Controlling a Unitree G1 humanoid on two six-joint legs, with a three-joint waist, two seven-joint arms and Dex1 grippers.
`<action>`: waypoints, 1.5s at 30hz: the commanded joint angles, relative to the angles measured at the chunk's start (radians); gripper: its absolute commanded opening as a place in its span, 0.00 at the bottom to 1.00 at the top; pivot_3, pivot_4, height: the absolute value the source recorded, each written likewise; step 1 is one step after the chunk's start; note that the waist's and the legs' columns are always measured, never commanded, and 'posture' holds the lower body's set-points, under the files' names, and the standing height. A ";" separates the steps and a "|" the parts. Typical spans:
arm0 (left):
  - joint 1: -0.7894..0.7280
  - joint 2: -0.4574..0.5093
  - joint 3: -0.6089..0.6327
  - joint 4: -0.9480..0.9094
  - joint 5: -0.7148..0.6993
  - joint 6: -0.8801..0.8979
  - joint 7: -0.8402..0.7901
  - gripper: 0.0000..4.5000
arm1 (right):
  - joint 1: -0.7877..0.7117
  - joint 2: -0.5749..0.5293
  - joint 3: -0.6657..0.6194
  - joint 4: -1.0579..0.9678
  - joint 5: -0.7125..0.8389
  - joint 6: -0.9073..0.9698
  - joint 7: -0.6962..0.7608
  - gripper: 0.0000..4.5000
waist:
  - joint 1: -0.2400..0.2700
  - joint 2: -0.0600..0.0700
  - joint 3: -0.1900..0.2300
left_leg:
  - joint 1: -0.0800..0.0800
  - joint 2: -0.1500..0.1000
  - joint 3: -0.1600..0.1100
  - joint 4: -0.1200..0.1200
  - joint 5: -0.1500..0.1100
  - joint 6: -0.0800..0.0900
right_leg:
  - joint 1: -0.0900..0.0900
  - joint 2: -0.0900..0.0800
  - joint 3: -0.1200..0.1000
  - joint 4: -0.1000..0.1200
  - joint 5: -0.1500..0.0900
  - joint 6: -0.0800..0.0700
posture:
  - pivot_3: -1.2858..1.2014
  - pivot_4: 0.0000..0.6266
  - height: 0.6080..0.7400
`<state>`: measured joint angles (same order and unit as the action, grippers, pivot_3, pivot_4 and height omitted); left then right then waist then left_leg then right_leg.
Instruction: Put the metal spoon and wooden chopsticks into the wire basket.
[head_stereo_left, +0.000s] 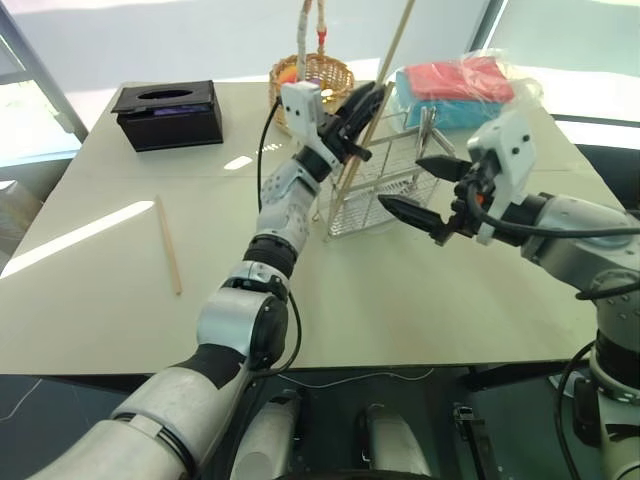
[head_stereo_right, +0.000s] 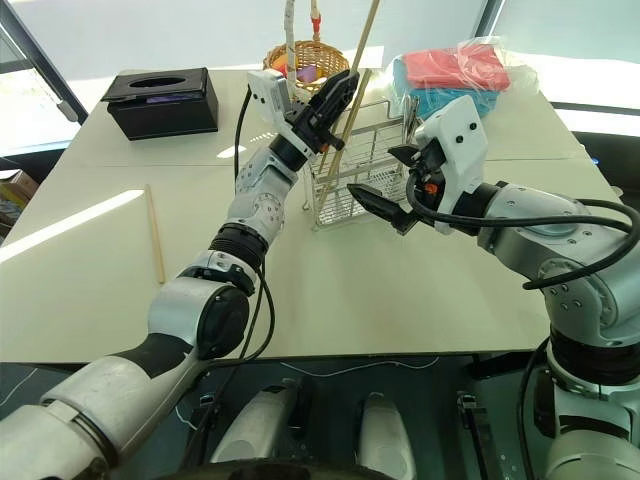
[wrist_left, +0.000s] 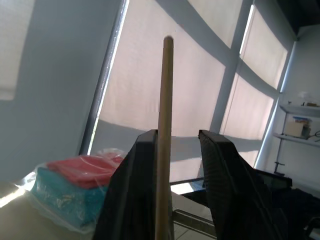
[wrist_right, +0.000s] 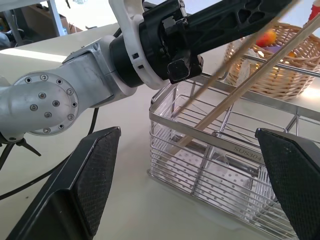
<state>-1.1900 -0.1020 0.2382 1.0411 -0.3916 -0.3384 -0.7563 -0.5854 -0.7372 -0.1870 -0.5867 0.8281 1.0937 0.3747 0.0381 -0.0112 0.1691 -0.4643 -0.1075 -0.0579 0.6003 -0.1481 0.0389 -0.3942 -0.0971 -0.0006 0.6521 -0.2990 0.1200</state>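
The left claw, over the wire basket near the table's far edge, has its fingers loosened beside a wooden chopstick, whose low end stands slanted inside the basket, likely being let go. The right claw waits spread wide at the basket's near side, holding nothing. Another chopstick lies toward the left edge; the basket rim reads "SUS304".
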 joint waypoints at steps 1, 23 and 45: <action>-0.005 -0.012 -0.010 -0.013 0.015 -0.024 -0.004 0.71 | -0.017 -0.001 -0.038 -0.020 0.002 -0.027 -0.007 1.00 | 0.000 0.000 0.000 | 0.000 0.000 0.000 0.000 0.000 0.000 | 0.000 0.000 0.000 0.000 0.000 0.000 | 0.52 0.24 1.00; 0.057 0.434 -0.008 -0.371 0.201 0.538 0.595 0.98 | -0.025 0.076 -0.080 0.038 0.420 -0.011 0.096 1.00 | -0.032 0.000 0.000 | 0.002 0.000 0.000 0.001 0.000 0.000 | -0.002 0.000 0.001 0.008 0.000 0.000 | 0.52 0.24 1.00; 0.711 0.386 0.156 -1.191 0.261 1.425 0.982 0.98 | -0.021 0.055 0.027 0.114 0.464 -0.035 0.139 1.00 | -0.024 -0.001 -0.001 | 0.001 0.000 0.000 0.007 -0.003 -0.002 | -0.005 0.000 0.002 0.011 0.000 0.000 | 0.52 0.24 1.00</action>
<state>-0.4800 0.2815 0.3931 -0.1052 -0.1441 1.0642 0.2189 -0.5797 -0.6713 -0.1420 -0.4638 1.2787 1.0772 0.5045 0.0145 -0.0126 0.1685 -0.4636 -0.1079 -0.0583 0.6072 -0.1509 0.0371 -0.3998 -0.0972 0.0010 0.6631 -0.2991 0.1196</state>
